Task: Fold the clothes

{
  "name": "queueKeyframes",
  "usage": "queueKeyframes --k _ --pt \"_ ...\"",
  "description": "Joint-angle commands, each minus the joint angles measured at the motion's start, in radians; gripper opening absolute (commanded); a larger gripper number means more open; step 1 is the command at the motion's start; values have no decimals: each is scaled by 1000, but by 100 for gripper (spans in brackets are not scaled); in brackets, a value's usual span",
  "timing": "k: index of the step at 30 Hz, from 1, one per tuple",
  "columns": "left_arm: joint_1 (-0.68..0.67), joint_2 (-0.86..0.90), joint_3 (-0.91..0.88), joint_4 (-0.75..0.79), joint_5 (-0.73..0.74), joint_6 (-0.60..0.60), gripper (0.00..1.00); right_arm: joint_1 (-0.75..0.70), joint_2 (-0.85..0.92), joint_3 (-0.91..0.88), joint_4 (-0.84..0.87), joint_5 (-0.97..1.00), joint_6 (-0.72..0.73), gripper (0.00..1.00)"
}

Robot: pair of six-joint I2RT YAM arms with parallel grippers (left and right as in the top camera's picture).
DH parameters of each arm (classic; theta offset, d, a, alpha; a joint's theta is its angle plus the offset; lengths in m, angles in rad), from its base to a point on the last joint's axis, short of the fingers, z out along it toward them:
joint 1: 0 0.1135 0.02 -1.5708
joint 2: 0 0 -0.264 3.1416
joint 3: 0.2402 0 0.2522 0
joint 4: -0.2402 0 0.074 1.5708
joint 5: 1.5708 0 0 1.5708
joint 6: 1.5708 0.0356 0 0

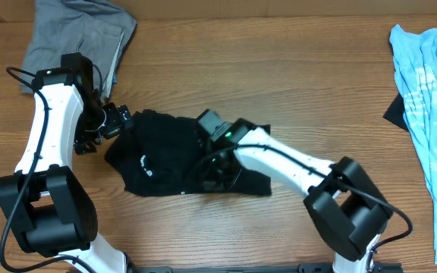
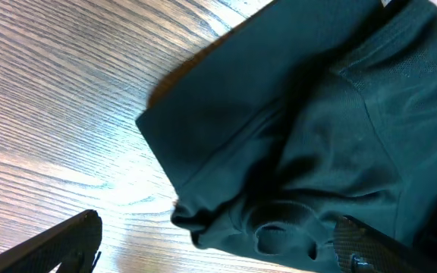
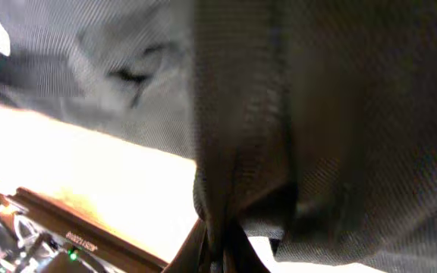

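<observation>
The black T-shirt (image 1: 165, 152) lies crumpled on the wooden table, with small white marks near its left front. My left gripper (image 1: 118, 121) is at the shirt's upper left edge. In the left wrist view (image 2: 215, 250) its jaws are wide open, with a bunched fold of the shirt (image 2: 302, 129) lying between them and not pinched. My right gripper (image 1: 215, 171) is over the middle of the shirt. In the right wrist view (image 3: 222, 246) its fingers are shut on a gathered fold of the fabric (image 3: 325, 114), lifted off the table.
A grey folded garment (image 1: 74, 34) lies at the back left, close behind my left arm. A light blue printed shirt (image 1: 431, 98) lies along the right edge, with a dark piece (image 1: 394, 112) under it.
</observation>
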Motion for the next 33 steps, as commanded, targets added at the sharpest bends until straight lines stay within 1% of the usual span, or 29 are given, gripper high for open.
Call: queueKeyframes --k 1,5,6,7,9,11,12,13,14,15,16,17,18,20,22,25,26,27,29,31,33 --pt "-7 7 -5 -1 3 23 100 59 -16 -3 31 -16 29 23" --pt "-7 7 -5 -1 3 23 100 42 -16 27 -7 -16 16 30" --pt "-7 7 -5 -1 3 23 100 17 -16 56 -58 -16 -4 31" --pt "-7 7 -5 -1 3 23 100 -24 -16 103 -137 -16 -42 39" --pt "-7 7 -5 2 3 23 100 -74 -18 163 -216 -16 -90 47" --pt "-7 7 -5 3 3 23 100 -112 -23 209 -257 -16 -137 50" --pt "-7 7 -5 3 3 23 100 -140 -34 238 -272 -16 -169 56" --pt "-7 7 -5 3 3 23 100 -161 -40 251 -273 -16 -189 67" --pt "-7 7 -5 3 3 23 100 -179 -43 257 -269 -11 -196 83" --pt "-7 7 -5 5 3 23 100 -209 -43 258 -257 -5 -198 87" --pt "-7 7 -5 6 3 23 100 -226 -41 257 -246 -5 -198 82" --pt "-7 7 -5 6 3 23 100 -246 -35 252 -225 -5 -198 66" --pt "-7 7 -5 6 3 23 100 -259 -26 245 -194 -6 -207 46" --pt "-7 7 -5 6 3 23 100 -262 -12 229 -149 -6 -212 28" --pt "-7 7 -5 5 3 23 100 -258 8 210 -107 -31 -212 18" --pt "-7 7 -5 5 3 23 100 -248 61 205 -64 -85 -212 14" --pt "-7 7 -5 6 3 23 100 -245 92 205 -31 -118 -212 13" --pt "-7 7 -5 5 3 23 100 -241 130 205 11 -164 -212 8" --pt "-7 7 -5 4 3 23 100 -241 171 205 51 -181 -208 6" --pt "-7 7 -5 2 3 23 100 -246 194 205 79 -174 -199 8" --pt "-7 7 -5 4 3 23 100 -261 209 205 107 -174 -169 15"
